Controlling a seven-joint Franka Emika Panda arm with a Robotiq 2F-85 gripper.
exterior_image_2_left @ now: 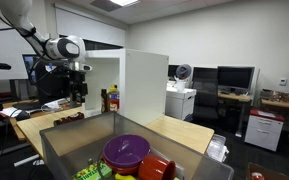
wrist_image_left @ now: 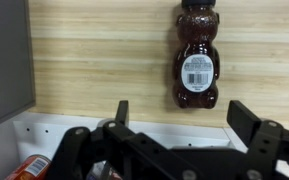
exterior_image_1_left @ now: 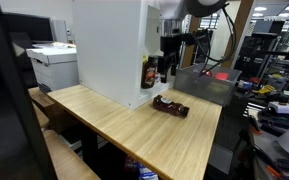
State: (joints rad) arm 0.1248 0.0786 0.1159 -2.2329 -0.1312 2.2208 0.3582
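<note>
One bear-shaped bottle (wrist_image_left: pixel 195 55) of dark syrup lies flat on its back on the wooden counter (wrist_image_left: pixel 94 50), label up and cap pointing toward the top of the wrist view. The end effector (wrist_image_left: pixel 180 106) hangs above it with both fingers (wrist_image_left: pixel 121 112) spread as wide as they go and nothing between them. It does not touch the bottle, which sits ahead of the fingers and nearer the right-hand one.

In both exterior views the end effector (exterior_image_1_left: pixel 165 68) (exterior_image_2_left: pixel 78 95) hovers over the dark bottle (exterior_image_1_left: pixel 170 105) (exterior_image_2_left: pixel 69 119), just beside the open front of a white cabinet (exterior_image_1_left: pixel 109 50) (exterior_image_2_left: pixel 144 85) that stands on the counter (exterior_image_1_left: pixel 134 140). An upright bottle (exterior_image_1_left: pixel 149 73) (exterior_image_2_left: pixel 112 98) stands at the cabinet's edge, near the arm.

In an exterior view, a clear bin (exterior_image_2_left: pixel 64 150) in the foreground holds a purple bowl (exterior_image_2_left: pixel 127 150) among other coloured items, well apart from the arm.
</note>
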